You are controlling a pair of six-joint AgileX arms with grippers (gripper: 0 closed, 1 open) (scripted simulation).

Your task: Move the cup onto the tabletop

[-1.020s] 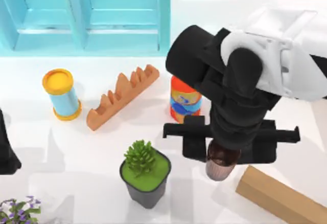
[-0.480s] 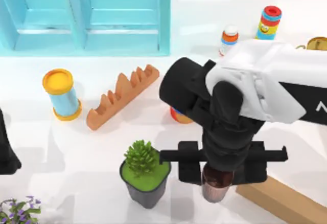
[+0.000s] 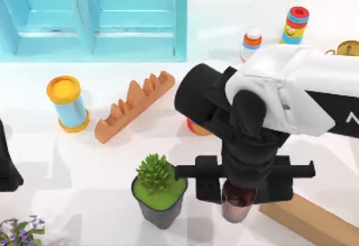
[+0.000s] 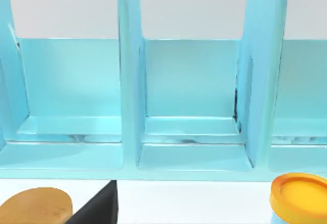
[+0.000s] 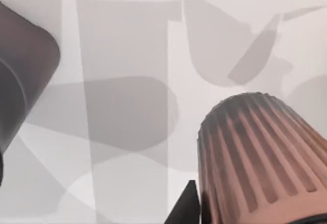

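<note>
The cup (image 3: 235, 208), a ribbed brown tumbler, hangs mouth up below my right gripper (image 3: 238, 192), which is shut on its upper part. It is over the white tabletop (image 3: 84, 162) near the front edge, between the potted plant and a wooden block. In the right wrist view the cup (image 5: 260, 152) points its paler base at the tabletop (image 5: 127, 40), with one dark finger (image 5: 186, 208) beside it. Whether the base touches the surface I cannot tell. My left arm (image 3: 5, 170) is parked at the left edge.
A green plant in a dark pot (image 3: 160, 192) stands just left of the cup and a wooden block (image 3: 305, 218) just right. Behind the arm peeks an orange can (image 3: 196, 127). Farther back are a serrated orange piece (image 3: 133, 105), a yellow-lidded cylinder (image 3: 67, 103) and the turquoise cabinet (image 3: 95, 16).
My right arm carried the cup toward the front of the table and now covers most of the orange can. In the last half second it barely moved.
</note>
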